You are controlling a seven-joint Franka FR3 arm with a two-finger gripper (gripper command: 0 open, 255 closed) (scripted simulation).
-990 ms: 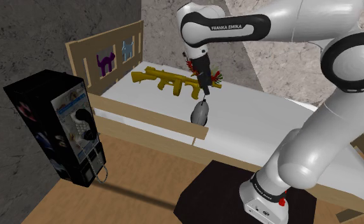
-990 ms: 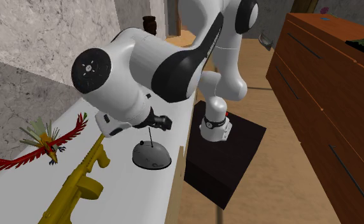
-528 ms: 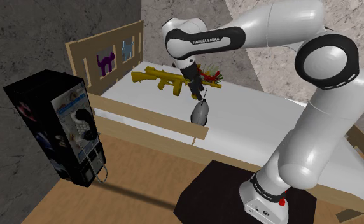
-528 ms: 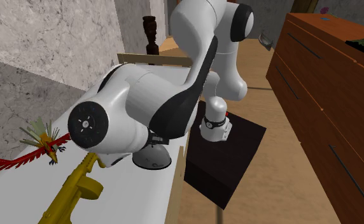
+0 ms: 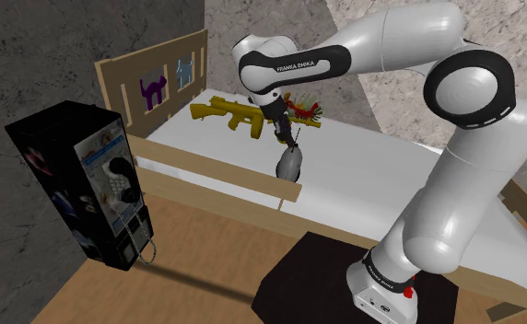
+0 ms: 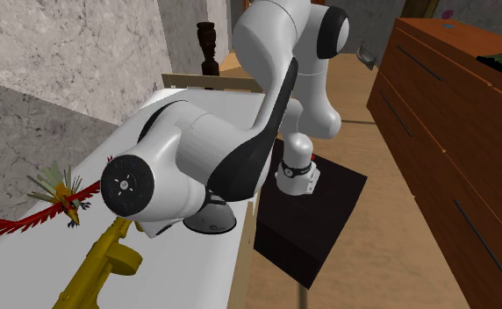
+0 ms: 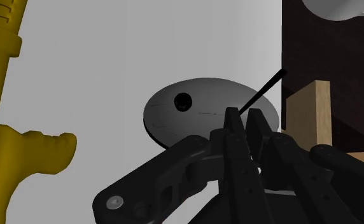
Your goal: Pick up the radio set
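Over the bed [image 5: 372, 175], the arm [image 5: 381, 41] lettered FRANKA EMIKA has its claw [image 7: 244, 118] pinching the antenna [image 7: 266, 86] of the radio set [image 7: 200, 111].

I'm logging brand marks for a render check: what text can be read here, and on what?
"FRANKA EMIKA": on the arm's black joint band, shoulder view.
Payphone front panel: print too small to read.
Arm's base collar: lettering too small to read.

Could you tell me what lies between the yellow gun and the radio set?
Nothing lies there: in the wrist view, bare white bed surface runs from the yellow gun to the grey domed radio set.
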